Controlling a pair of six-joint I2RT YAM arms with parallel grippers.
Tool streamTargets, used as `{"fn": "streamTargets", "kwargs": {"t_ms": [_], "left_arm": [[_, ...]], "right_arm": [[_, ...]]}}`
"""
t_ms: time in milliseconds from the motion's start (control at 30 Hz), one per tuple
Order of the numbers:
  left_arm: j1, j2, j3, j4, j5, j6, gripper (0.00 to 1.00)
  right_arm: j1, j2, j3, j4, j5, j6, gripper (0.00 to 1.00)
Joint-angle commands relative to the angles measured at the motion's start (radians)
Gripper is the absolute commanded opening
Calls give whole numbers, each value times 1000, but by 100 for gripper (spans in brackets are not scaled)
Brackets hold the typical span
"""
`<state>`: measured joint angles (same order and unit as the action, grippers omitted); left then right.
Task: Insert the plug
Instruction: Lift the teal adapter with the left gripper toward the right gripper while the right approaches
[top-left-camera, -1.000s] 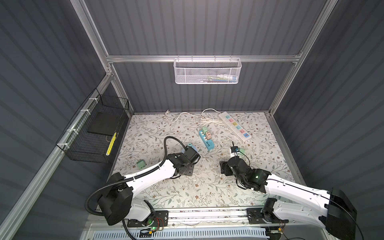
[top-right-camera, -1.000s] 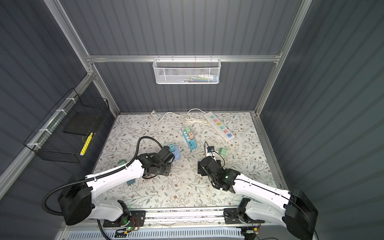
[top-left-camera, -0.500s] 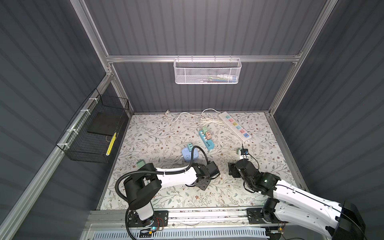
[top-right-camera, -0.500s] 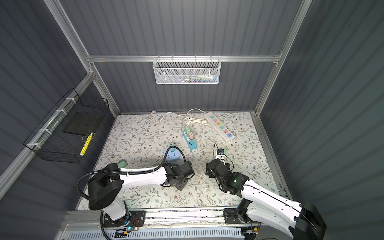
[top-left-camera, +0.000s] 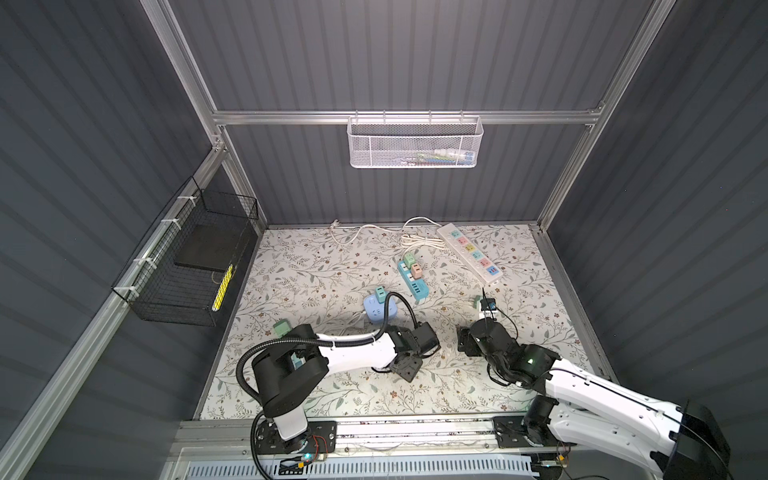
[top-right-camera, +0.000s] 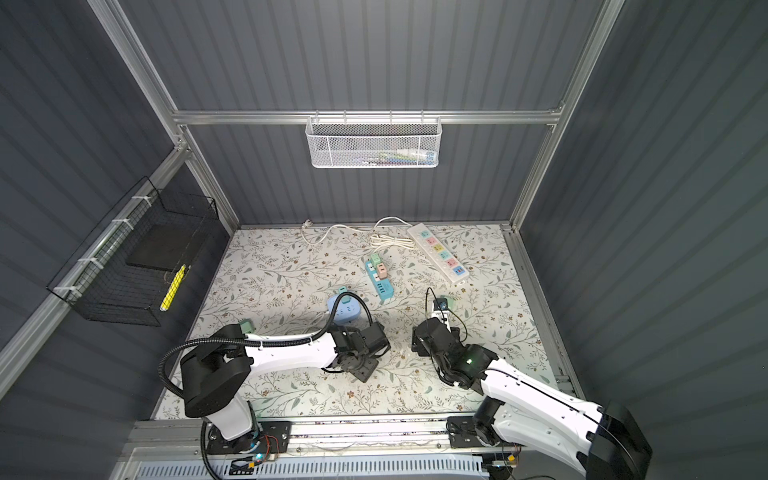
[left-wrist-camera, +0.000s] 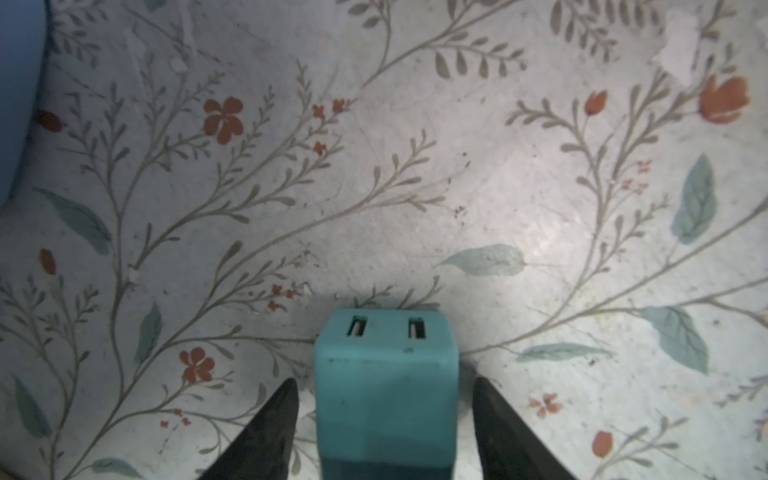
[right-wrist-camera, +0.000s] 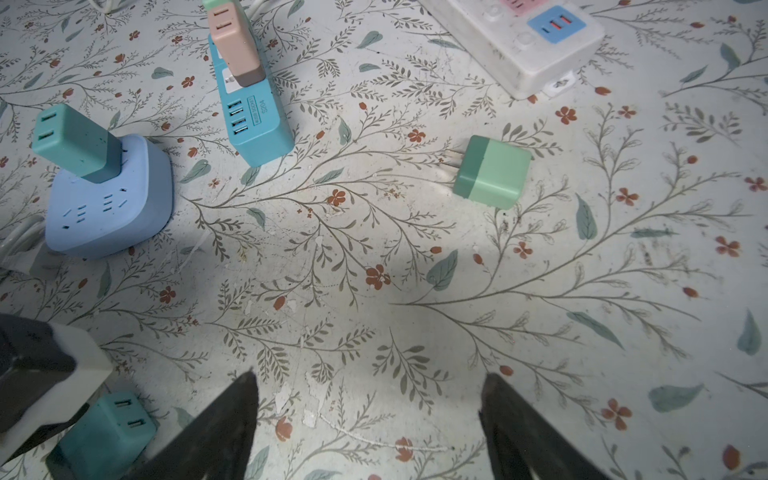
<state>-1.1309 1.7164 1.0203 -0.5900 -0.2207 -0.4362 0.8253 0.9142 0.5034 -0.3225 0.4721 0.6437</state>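
Floral mat (top-left-camera: 316, 266); white power strip (top-left-camera: 469, 253) at back; blue round socket (top-left-camera: 379, 312) mid-mat. My left gripper (left-wrist-camera: 384, 381): jaws spread, flanking teal plug (left-wrist-camera: 386, 386) on mat near that socket, gaps both sides. My right gripper (right-wrist-camera: 370, 375): spread wide, empty; green plug (right-wrist-camera: 492, 172) lying nearby.

The teal rectangular plastic power strip (right-wrist-camera: 258, 124) bears "S204" beside its USB ports; the boxed line next to it is too small to read.

Left gripper (left-wrist-camera: 384, 382) swings forward and opens
It leaves the blue socket (top-left-camera: 379, 309) for the mat's (top-left-camera: 316, 266) front; its fingers (left-wrist-camera: 270, 428), shut before, now stand clear of a teal plug (left-wrist-camera: 384, 415).
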Motion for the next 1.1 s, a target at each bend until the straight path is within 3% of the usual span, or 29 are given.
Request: {"fn": "streamTargets", "kwargs": {"t_ms": [0, 333, 567, 700, 933, 1067], "left_arm": [[1, -16, -5, -31, -15, -63, 63], [1, 41, -6, -19, -16, -61, 47], [2, -21, -37, 51, -17, 19, 41], [0, -205, -177, 295, -38, 103, 28], [0, -507, -489, 814, -129, 296, 30], [0, -583, -566, 959, -109, 407, 29]], "right_arm": [[-5, 6, 20, 0, 7, 1, 84], [-5, 16, 31, 3, -4, -18, 84], [-7, 7, 34, 0, -22, -21, 84], [-26, 0, 32, 40, -140, -33, 84], [-104, 48, 64, 135, -421, -38, 82], [-114, 84, 100, 208, -574, -36, 81]]}}
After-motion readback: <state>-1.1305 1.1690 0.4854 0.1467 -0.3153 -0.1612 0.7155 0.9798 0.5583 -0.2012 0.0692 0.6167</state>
